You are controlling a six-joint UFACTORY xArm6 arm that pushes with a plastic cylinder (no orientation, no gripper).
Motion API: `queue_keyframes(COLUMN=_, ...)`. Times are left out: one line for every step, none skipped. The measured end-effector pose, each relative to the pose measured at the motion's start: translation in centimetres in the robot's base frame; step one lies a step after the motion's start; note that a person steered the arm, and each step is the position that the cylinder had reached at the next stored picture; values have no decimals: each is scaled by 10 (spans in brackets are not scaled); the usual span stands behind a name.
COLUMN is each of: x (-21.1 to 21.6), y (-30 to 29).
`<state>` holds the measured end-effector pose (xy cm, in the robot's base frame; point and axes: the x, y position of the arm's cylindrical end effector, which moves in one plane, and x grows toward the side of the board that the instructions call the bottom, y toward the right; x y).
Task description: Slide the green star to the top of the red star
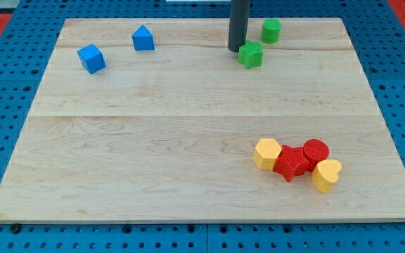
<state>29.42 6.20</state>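
The green star [251, 54] lies near the view's top, right of centre. My tip [235, 49] stands just at its left edge, touching or nearly touching it. The red star [291, 163] lies at the lower right, wedged between a yellow hexagon [266, 153] on its left, a red cylinder [316, 151] at its upper right and a yellow heart [326, 175] at its right. The green star is far above the red star, a little to its left.
A green cylinder [271, 30] sits just above and right of the green star. A blue cube [91, 58] and a blue triangular block [143, 38] lie at the upper left. The wooden board [153, 140] rests on a blue pegboard.
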Motion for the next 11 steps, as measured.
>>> queue_keyframes(x=50, y=4)
queue_keyframes(x=85, y=4)
queue_keyframes(x=99, y=7)
queue_keyframes(x=90, y=8)
queue_keyframes(x=44, y=6)
queue_keyframes(x=12, y=-11)
queue_keyframes(x=-11, y=-5)
queue_keyframes(x=-15, y=37)
queue_keyframes(x=31, y=53)
queue_keyframes(x=68, y=46)
queue_keyframes(x=65, y=31)
